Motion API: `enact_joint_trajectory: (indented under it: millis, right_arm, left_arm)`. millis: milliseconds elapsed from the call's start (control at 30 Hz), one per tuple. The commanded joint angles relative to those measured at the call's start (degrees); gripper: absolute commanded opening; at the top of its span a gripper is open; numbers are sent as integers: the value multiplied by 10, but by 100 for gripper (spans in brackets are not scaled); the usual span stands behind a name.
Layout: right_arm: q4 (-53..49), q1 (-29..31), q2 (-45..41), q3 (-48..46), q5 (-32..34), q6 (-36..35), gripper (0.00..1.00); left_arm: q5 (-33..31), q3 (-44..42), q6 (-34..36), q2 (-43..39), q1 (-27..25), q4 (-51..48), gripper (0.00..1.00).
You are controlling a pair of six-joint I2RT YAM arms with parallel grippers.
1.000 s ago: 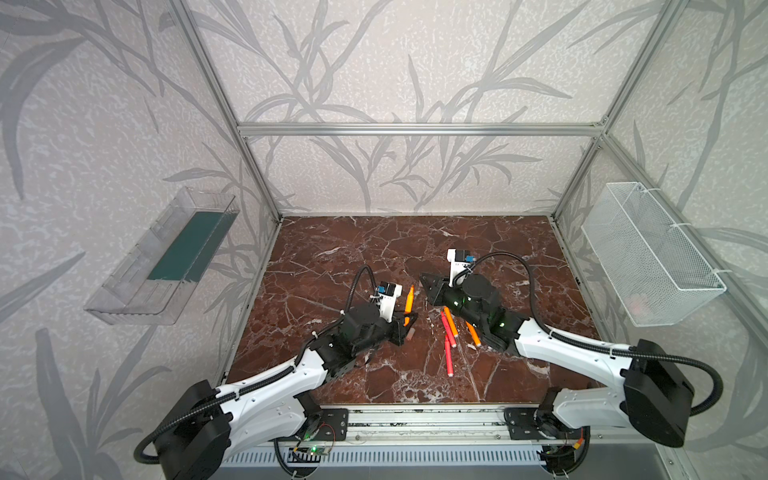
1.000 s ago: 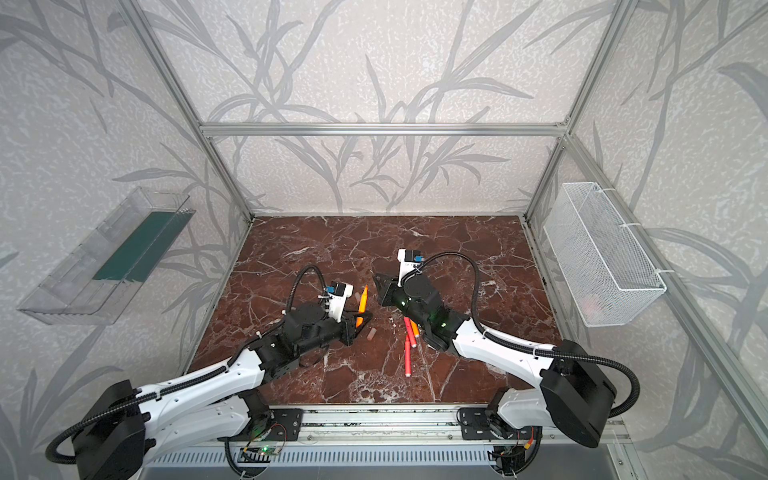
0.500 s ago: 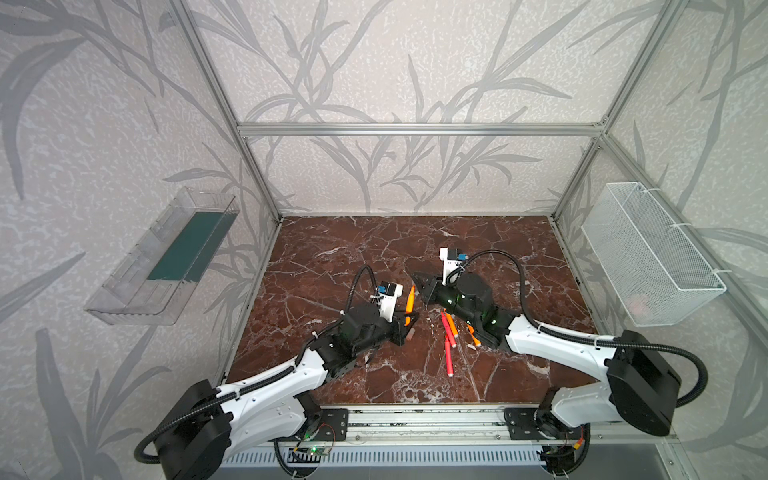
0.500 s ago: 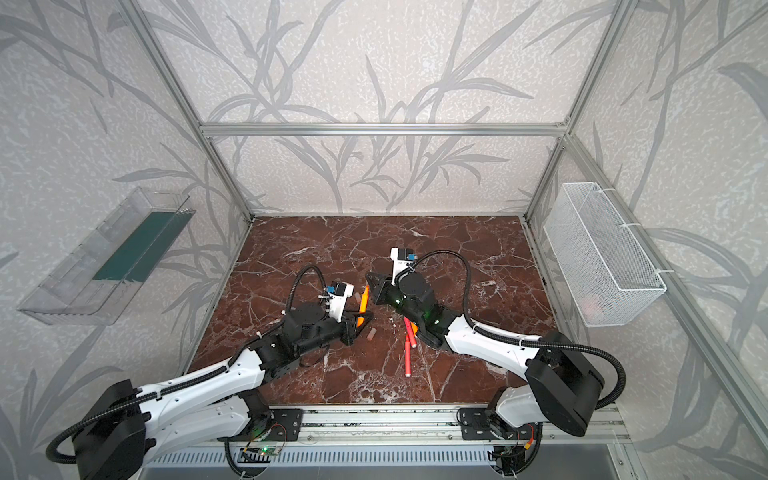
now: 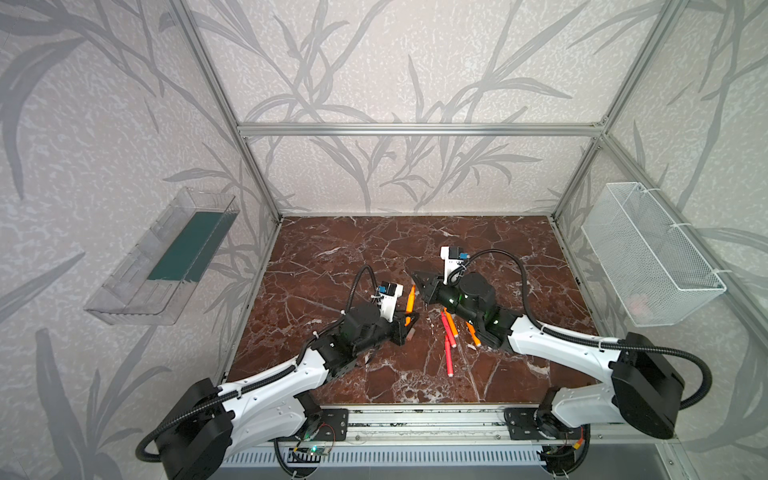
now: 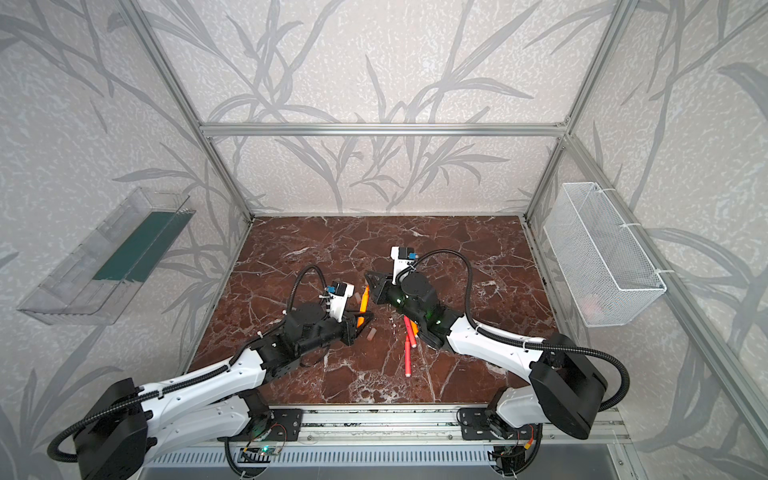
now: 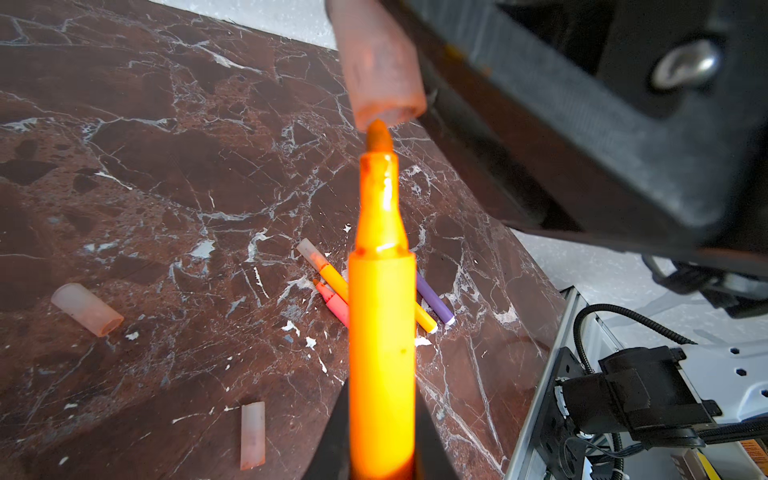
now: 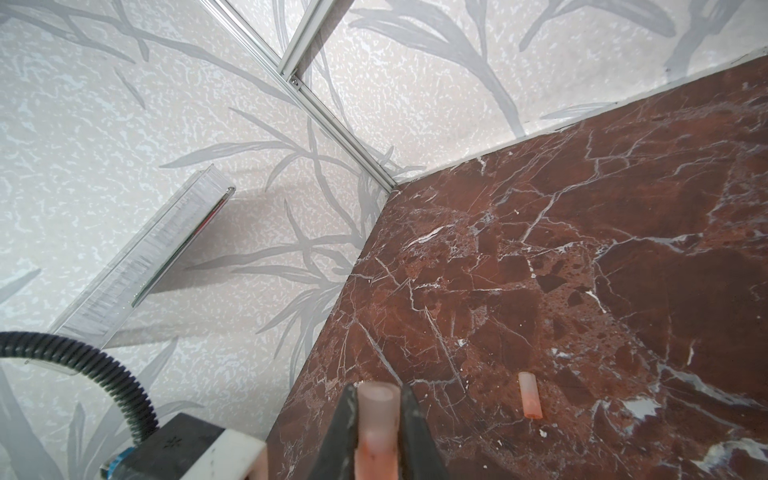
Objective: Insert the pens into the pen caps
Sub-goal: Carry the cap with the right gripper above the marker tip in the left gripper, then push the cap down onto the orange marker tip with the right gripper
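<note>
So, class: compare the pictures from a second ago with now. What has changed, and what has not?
The right gripper, shut on a cap, moved sideways toward the left gripper, so the cap's mouth is now at the tip of the orange pen it holds. Nothing was grasped or released. The left gripper, loose pens and loose caps stayed put.

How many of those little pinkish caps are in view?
4 caps: one in the right gripper, two loose on the table, one already on an orange pen lying there. More may hide under the arms.
</note>
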Motion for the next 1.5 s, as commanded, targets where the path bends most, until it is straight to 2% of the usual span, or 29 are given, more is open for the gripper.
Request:
enact_joint_trajectory:
  millis: [0,467,667,867,1033,1467]
  right_arm:
    - [31,6,6,-3,-8,8,3]
    - [59,15,34,-24,-15,19,1]
    - [112,19,35,-55,-24,14,2]
    - [161,19,37,-74,-57,1,2]
    - [196,20,31,-97,-71,0,7]
    - [245,49,21,-128,-116,17,11]
  left_arm:
    - [-18,3,2,-3,-2,14,0]
    - [-31,14,-24,0,4,20,0]
    - [68,5,-73,-3,44,74,0]
    - [126,-3,-83,-13,45,122,0]
    - [135,-14,-89,-29,46,144,0]
    - [118,-21,-77,-54,47,132,0]
